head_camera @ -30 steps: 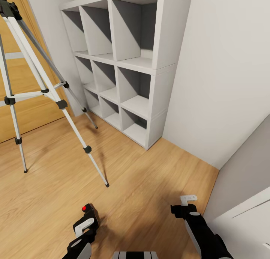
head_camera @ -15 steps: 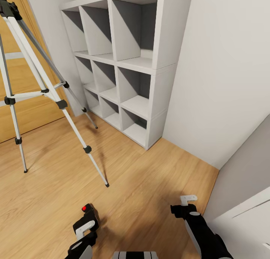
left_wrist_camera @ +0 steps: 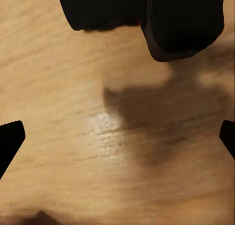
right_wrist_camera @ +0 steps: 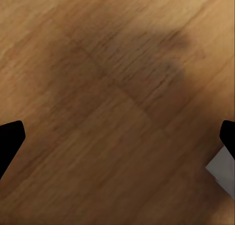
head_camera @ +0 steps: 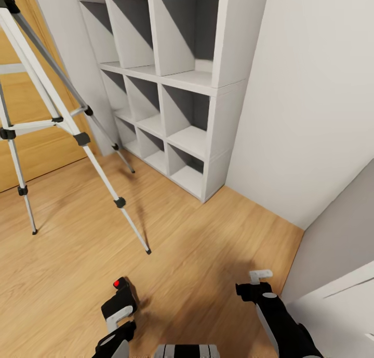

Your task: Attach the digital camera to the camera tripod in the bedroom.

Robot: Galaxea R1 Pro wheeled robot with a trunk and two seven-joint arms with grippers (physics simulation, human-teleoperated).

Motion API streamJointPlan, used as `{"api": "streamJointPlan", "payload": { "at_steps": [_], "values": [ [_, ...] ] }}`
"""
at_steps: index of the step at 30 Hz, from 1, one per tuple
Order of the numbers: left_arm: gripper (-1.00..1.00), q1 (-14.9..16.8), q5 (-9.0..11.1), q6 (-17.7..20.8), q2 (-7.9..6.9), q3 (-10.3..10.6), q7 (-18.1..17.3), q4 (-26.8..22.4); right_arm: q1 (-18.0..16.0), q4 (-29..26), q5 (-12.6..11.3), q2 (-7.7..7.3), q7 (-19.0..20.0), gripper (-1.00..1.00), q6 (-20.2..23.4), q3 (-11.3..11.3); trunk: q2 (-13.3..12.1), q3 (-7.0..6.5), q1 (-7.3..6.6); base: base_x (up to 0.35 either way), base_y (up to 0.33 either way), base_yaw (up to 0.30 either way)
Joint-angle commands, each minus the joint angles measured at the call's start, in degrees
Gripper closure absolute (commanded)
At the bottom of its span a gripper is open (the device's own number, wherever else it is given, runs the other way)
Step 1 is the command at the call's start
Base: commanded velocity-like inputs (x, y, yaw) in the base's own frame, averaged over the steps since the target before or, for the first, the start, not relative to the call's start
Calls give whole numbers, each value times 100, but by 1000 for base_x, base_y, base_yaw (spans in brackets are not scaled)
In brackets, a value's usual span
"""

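Observation:
The digital camera (head_camera: 122, 294), black with a red button on top, sits low over the wood floor near the head view's bottom edge. My left gripper (head_camera: 118, 312) is right behind it, one white finger overlapping it. In the left wrist view the camera (left_wrist_camera: 183, 24) lies beyond the open gripper (left_wrist_camera: 117, 137), not between the fingers. The camera tripod (head_camera: 78, 135) stands at the left with silver legs, its nearest foot ahead of the camera. My right gripper (head_camera: 257, 281) hangs open over bare floor and is open in its wrist view too (right_wrist_camera: 117, 137).
A white cube shelf (head_camera: 208, 78) stands against the pale wall ahead. A wooden door (head_camera: 31, 150) is behind the tripod. A grey-white furniture edge (head_camera: 337, 295) closes off the right side. Open wood floor (head_camera: 208, 244) lies between the tripod legs and the wall.
The whole head picture has shifted, so the head camera has moved: shelf and tripod sit higher and larger. The digital camera shifted with the floor. My right gripper keeps its place; my left has drawn back a little from the digital camera.

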State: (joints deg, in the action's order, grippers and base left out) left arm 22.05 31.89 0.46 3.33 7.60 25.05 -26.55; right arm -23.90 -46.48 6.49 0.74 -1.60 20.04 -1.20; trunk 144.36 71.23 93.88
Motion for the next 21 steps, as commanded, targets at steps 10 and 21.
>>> {"api": "streamJointPlan", "payload": {
  "at_steps": [10,21],
  "values": [
    [-100,3,47,17,1,48,52,-9,-1,-10,63,5,16,-100,35,-12,10,138,14,0,0,0],
    [-100,1,37,56,-15,64,25,-138,-1,-10,50,-3,5,-100,27,-23,22,337,37,0,0,0]
  ]
}}
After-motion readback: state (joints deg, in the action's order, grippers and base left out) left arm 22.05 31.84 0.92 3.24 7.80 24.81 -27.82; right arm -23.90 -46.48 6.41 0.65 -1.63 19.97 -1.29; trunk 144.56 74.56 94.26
